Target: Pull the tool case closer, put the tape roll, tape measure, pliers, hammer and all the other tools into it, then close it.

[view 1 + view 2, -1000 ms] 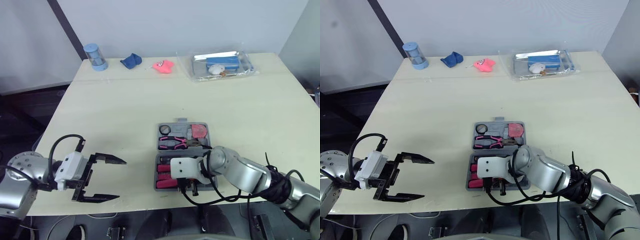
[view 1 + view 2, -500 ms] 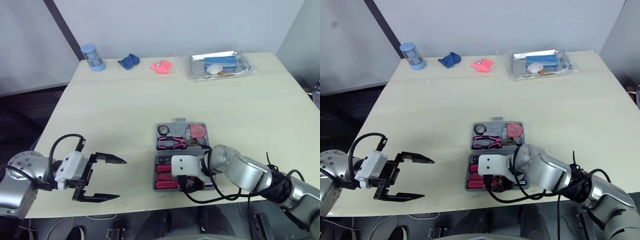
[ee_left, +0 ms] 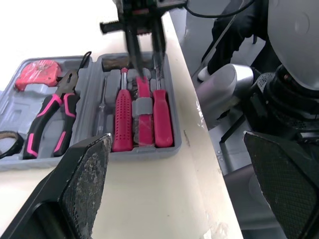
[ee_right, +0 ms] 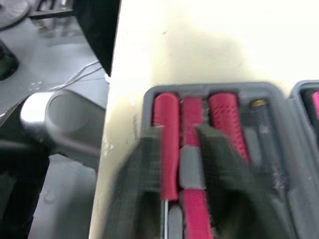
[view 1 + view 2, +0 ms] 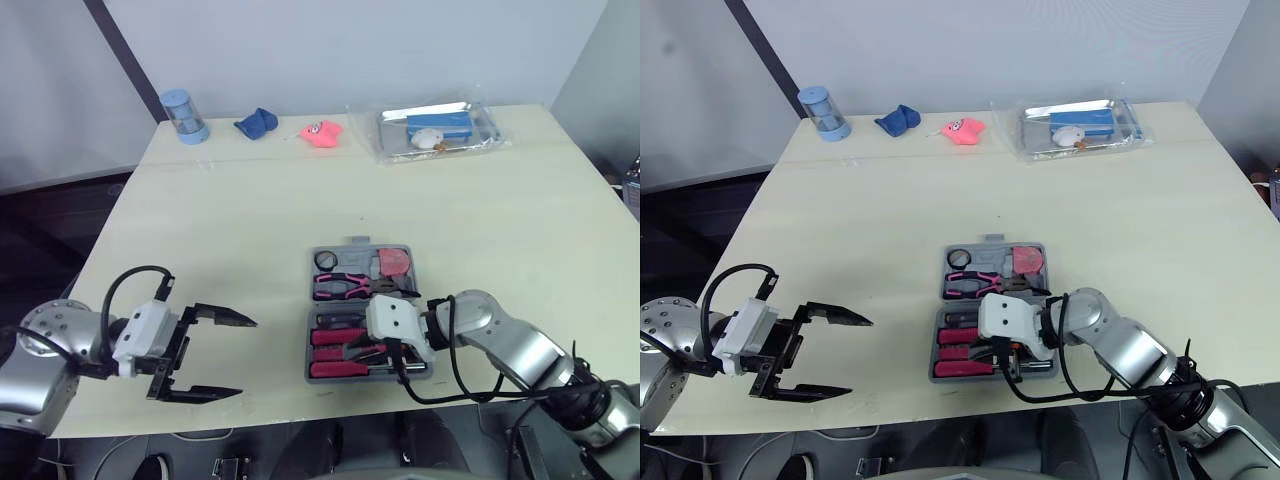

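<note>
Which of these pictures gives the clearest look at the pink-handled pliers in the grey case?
The left wrist view: the pliers lie close and uncovered in the case, head and both handles plain. Both eye views show them whole but small; the right wrist view, perhaps a pink sliver.

My two head cameras sit side by side, well back and high above the near edge of the counter (image 5: pixel 300 200). They face forward and down, both taking in its whole top with the tool case (image 5: pixel 360 244) near centre. The left wrist camera sits low at that edge, sighting along my wide-spread left end effector (image 5: pixel 243 357) sideways to the case and to my right end effector (image 3: pixel 145 68) over it. The right wrist camera looks down at very close range onto the case's near half, which every view shares.
</note>
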Available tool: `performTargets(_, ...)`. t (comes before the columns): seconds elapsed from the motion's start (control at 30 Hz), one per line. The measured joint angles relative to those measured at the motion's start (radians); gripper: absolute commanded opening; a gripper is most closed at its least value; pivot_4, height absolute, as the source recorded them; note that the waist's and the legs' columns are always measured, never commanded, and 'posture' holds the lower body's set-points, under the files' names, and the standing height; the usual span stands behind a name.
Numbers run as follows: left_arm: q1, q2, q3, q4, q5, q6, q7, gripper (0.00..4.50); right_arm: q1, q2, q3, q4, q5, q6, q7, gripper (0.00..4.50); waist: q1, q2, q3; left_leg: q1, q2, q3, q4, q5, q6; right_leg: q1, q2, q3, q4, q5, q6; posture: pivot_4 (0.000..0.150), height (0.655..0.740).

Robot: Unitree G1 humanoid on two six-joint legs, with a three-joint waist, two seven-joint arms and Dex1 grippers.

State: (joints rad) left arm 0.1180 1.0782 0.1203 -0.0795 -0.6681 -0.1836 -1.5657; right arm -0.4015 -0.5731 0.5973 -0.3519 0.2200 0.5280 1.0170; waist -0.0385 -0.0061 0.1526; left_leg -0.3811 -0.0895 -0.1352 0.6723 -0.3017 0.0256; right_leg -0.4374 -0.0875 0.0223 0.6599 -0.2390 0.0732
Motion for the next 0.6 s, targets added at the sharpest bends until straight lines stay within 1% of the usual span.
performTargets(0.1, 0.001, 0.000, -0.013, -0.028, -0.004, 0.003, 0.000, 4.50, 0.017, 0.022, 0.002, 0.084, -0.028, -0.138, 0.036, 0.08, -0.001, 0.000, 0.000, 0.000, 0.000, 0.000, 0.000, 0.000, 0.000, 0.000, 0.001, 0.000, 0.000, 0.000, 0.000, 0.150, 0.7400)
performTargets(0.17, 0.001, 0.000, -0.013, -0.028, -0.005, 0.004, 0.000, 4.50, 0.022, 0.025, 0.004, 0.095, -0.032, -0.154, 0.042, 0.08, 0.000, 0.000, 0.000, 0.000, 0.000, 0.000, 0.000, 0.000, 0.000, 0.000, 0.001, 0.000, 0.000, 0.000, 0.000, 0.150, 0.7400)
performTargets(0.23, -0.005, -0.003, -0.014, -0.029, -0.006, 0.011, -0.001, 4.50, 0.028, 0.039, 0.016, 0.149, -0.061, -0.213, 0.056, 0.08, 0.000, 0.000, 0.000, 0.000, 0.000, 0.000, 0.000, 0.000, 0.000, 0.000, 0.001, 0.000, 0.000, 0.000, 0.000, 0.150, 0.7400)
performTargets(0.43, -0.027, -0.013, -0.015, -0.030, -0.006, 0.021, -0.001, 4.50, 0.043, 0.045, 0.032, 0.251, -0.133, -0.304, 0.075, 0.08, 0.001, 0.000, 0.000, 0.000, -0.001, 0.000, 0.000, 0.000, 0.000, 0.000, 0.002, 0.000, 0.000, 0.000, 0.000, 0.150, 0.7400)
performTargets(0.6, -0.028, -0.021, -0.017, -0.030, -0.004, 0.024, -0.001, 4.50, 0.044, 0.049, 0.035, 0.264, -0.177, -0.349, 0.070, 0.08, 0.001, 0.000, 0.000, 0.001, 0.000, 0.000, 0.000, 0.000, 0.000, 0.001, 0.002, 0.000, 0.001, 0.000, 0.000, 0.150, 0.7400)
